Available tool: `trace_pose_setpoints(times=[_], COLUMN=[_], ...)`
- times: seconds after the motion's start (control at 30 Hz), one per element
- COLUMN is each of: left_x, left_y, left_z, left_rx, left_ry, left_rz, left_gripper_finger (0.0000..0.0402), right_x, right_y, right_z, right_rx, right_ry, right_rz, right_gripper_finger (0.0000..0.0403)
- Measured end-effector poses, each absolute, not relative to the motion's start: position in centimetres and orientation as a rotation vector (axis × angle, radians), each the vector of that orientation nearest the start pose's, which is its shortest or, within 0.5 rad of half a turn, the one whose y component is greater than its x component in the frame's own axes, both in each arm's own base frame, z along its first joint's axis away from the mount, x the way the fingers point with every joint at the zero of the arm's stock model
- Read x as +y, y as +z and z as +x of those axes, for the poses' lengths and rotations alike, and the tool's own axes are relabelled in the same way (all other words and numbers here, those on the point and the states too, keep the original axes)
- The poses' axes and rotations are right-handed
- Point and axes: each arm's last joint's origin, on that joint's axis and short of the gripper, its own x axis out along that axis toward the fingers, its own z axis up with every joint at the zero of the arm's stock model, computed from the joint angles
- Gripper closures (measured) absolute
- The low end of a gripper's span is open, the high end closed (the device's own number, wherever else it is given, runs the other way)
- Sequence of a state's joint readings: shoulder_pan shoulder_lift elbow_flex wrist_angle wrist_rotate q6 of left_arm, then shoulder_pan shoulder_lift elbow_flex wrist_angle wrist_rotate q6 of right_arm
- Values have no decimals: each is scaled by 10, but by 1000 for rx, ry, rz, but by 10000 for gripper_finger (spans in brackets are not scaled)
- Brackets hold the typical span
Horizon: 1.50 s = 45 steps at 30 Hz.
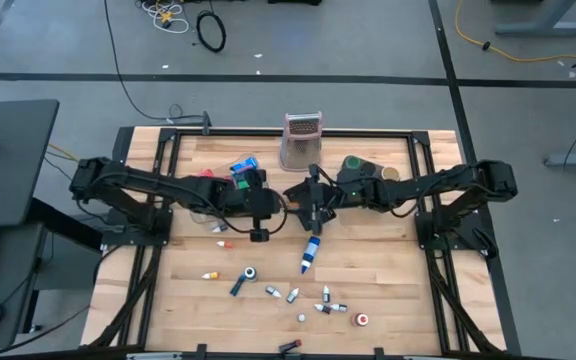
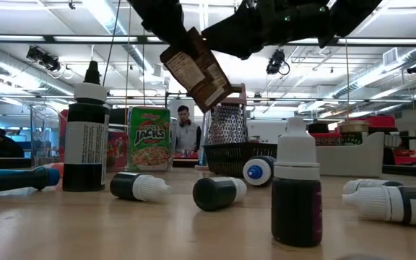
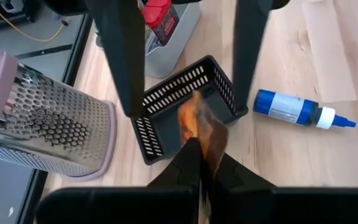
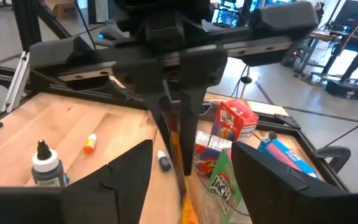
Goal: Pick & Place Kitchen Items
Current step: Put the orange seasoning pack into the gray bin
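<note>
1. Mid-handover, by the look of it: left gripper (image 3: 199, 163) pinching a thin brown packet (image 2: 196, 66) with fingers pressed flat on it, held in the air above the table's middle.
2. Directly facing it, right gripper (image 4: 188, 171) with fingers spread on either side of the same packet's lower edge, not visibly touching it.
3. Under the packet in the left wrist view: black mesh basket (image 3: 185, 109), apparently empty; metal grater (image 3: 42, 127) just beside the basket, blue-white bottle (image 3: 300, 111) lying on the wood near its other side.
4. Packet hanging edge-on between the two grippers; in the low view, tilted, long axis running from upper left to lower right, printed back label toward that camera.
5. Judged next move: either closing the right fingers squarely on the free end before the left lets go, or lowering the packet into the basket; both need the thin, floppy sheet kept from twisting out of the pinch.
6. Small bottles (image 2: 297, 189) scattered on the near table, untouched.
</note>
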<state>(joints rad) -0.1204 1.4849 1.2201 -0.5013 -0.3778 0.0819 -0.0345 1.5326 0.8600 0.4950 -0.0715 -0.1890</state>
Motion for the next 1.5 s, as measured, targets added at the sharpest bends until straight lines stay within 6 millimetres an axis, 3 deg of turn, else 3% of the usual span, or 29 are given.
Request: trace_pose_setpoints(times=[0.43,0.9,1.5], left_x=[-28,-28,-28], left_y=[303,301,300], left_z=[324,322,321], left_rx=[649,675,689], left_ry=[214,207,205], left_rz=[259,264,266], left_gripper_finger=[398,398,397], right_x=[-10,-10,-10], right_y=[245,246,246], right_z=[334,334,334], right_rx=[168,153,149], right_ry=[49,53,50], right_rz=[-183,-195,-194], right_gripper_finger=[200,322,336])
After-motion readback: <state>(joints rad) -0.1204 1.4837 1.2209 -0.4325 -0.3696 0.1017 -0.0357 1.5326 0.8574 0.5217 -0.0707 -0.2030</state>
